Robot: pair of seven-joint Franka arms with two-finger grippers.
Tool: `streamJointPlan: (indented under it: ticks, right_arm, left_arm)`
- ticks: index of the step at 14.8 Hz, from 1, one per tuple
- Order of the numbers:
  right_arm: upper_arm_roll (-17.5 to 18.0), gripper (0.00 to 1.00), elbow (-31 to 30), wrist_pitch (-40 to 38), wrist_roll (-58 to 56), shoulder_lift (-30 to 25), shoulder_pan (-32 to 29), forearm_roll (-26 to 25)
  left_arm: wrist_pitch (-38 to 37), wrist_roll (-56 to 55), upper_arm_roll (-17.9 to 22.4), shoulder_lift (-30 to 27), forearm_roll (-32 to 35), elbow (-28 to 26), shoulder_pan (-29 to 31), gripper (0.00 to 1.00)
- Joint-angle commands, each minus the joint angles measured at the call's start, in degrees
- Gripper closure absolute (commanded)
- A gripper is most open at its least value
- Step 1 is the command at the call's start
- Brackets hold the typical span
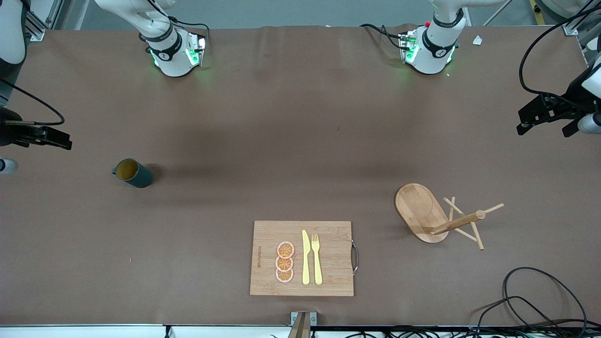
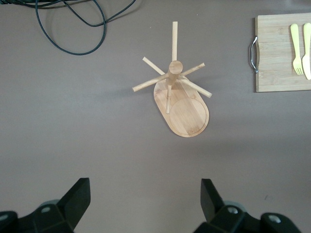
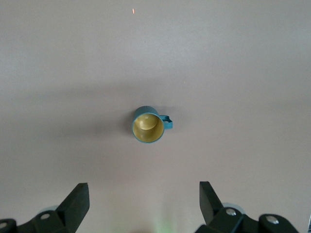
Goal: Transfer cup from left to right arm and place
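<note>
The cup, dark teal with a mustard-yellow inside, stands upright on the brown table toward the right arm's end. It also shows in the right wrist view, seen from above, with its small handle at the side. My right gripper is open and empty, up in the air at the table's edge, apart from the cup; it also shows in its own wrist view. My left gripper is open and empty, up in the air at the left arm's end of the table; it also shows in its own wrist view.
A wooden mug tree with pegs stands toward the left arm's end and shows in the left wrist view. A wooden cutting board near the front camera carries a yellow knife, a yellow fork and orange slices. Black cables lie at the front corner.
</note>
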Motion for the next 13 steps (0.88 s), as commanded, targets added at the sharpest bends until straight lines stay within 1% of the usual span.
streamJointPlan:
  ticks: [1,3,5,7,11,13]
  right_arm:
    - [0.44,0.00,0.73,-0.85,1.41,0.05,-0.74,0.90]
    - [0.44,0.00,0.21,-1.11,1.50,-0.03,-0.66,1.17]
    - [0.44,0.00,-0.50,-1.28,0.20,-0.56,-1.70,3.18]
    - [0.35,0.00,-0.68,-1.72,-5.50,-1.79,-2.59,3.45]
    - [0.27,0.00,-0.85,-3.66,-5.88,-4.16,-3.56,3.28]
    - [0.27,0.00,-2.25,-3.57,-4.40,-6.17,-3.47,3.28]
  left_arm:
    - [-0.18,0.97,-0.04,0.59,0.03,1.23,0.16,0.00]
    - [-0.18,0.97,-0.04,0.59,0.04,1.23,0.07,0.00]
    - [-0.09,0.97,-0.04,0.68,0.03,1.23,-0.10,0.00]
    - [-0.09,0.97,-0.04,0.68,0.03,1.23,-0.02,0.00]
    - [-0.09,1.06,-0.04,0.59,0.03,1.23,0.42,0.00]
    - [-0.09,0.97,-0.04,0.68,0.03,1.32,0.42,0.00]
